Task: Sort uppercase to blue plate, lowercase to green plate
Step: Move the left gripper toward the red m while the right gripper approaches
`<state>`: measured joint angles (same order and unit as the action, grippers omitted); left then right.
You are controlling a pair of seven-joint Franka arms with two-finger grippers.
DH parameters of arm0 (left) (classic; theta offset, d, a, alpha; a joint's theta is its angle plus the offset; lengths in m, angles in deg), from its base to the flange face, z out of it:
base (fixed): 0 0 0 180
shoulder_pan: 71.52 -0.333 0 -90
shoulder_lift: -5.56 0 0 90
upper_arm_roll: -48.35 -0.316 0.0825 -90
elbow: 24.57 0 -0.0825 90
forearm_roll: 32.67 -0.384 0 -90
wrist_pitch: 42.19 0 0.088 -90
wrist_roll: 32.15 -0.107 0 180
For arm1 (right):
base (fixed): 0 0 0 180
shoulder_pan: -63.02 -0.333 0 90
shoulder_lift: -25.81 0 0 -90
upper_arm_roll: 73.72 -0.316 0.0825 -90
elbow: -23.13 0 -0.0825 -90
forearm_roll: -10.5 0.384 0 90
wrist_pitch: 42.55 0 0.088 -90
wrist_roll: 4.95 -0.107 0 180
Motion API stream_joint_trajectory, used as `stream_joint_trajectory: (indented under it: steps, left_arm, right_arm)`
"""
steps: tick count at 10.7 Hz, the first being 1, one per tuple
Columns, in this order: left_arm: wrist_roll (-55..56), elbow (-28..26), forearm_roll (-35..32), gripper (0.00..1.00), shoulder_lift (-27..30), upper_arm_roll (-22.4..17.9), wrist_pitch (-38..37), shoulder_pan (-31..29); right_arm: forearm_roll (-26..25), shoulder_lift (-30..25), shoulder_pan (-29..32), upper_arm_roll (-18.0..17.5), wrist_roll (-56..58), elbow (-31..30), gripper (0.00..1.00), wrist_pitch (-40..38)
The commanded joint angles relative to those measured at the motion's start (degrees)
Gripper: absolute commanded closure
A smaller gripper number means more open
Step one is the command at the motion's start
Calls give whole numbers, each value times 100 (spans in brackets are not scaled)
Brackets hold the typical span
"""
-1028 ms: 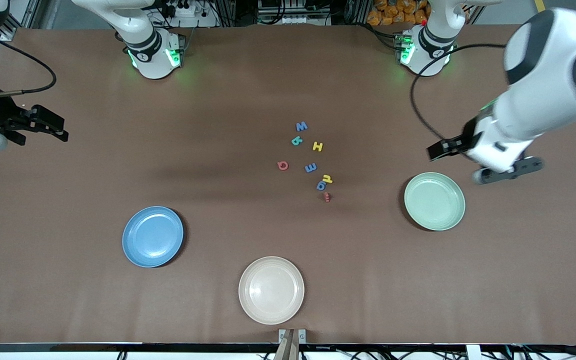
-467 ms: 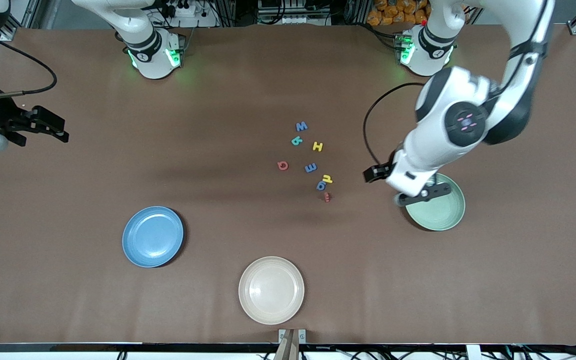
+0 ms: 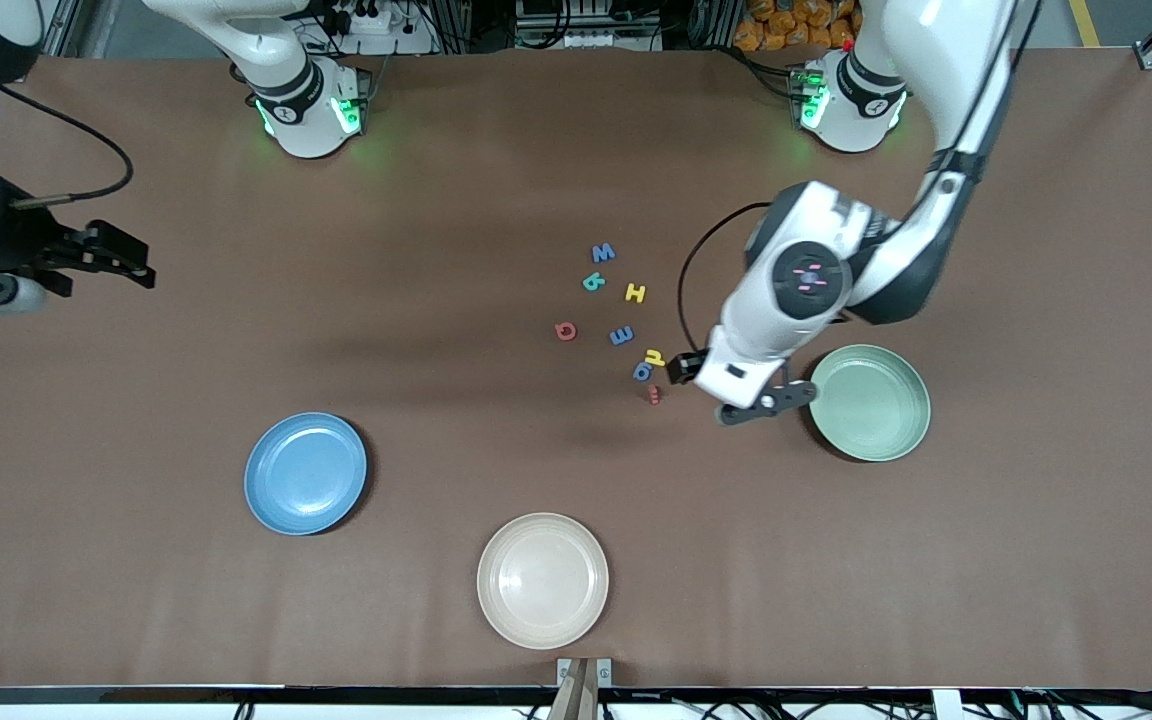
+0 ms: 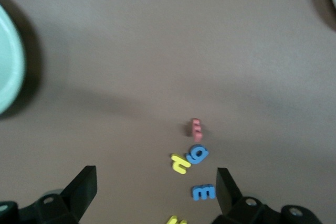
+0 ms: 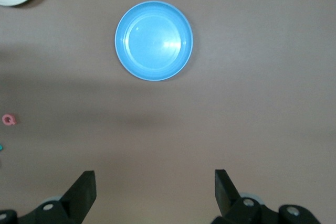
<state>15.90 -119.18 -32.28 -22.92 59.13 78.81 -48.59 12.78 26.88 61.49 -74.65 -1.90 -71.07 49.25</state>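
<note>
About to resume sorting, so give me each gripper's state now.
Left gripper: open, holding nothing, over the table between the letters and the green plate.
Right gripper: open, holding nothing.

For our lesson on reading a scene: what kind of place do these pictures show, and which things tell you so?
Most likely a robotics lab set up for a sorting test. Two arms are bolted to a brown-covered table; toy letters lie between blue plate, green plate and cream plate; cables and racks line the table's edge.
</note>
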Motion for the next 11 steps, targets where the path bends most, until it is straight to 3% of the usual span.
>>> stream_joint_trajectory:
  steps: [1,11]
  left_arm:
    - [231,109,-162,0,-366,-24,387,150]
    - [433,241,-285,0,-1299,-103,1400,528]
  right_arm:
    - [89,191,-136,-196,-76,-20,0,127]
    - [89,1184,-1717,-196,-287,-46,0,1374]
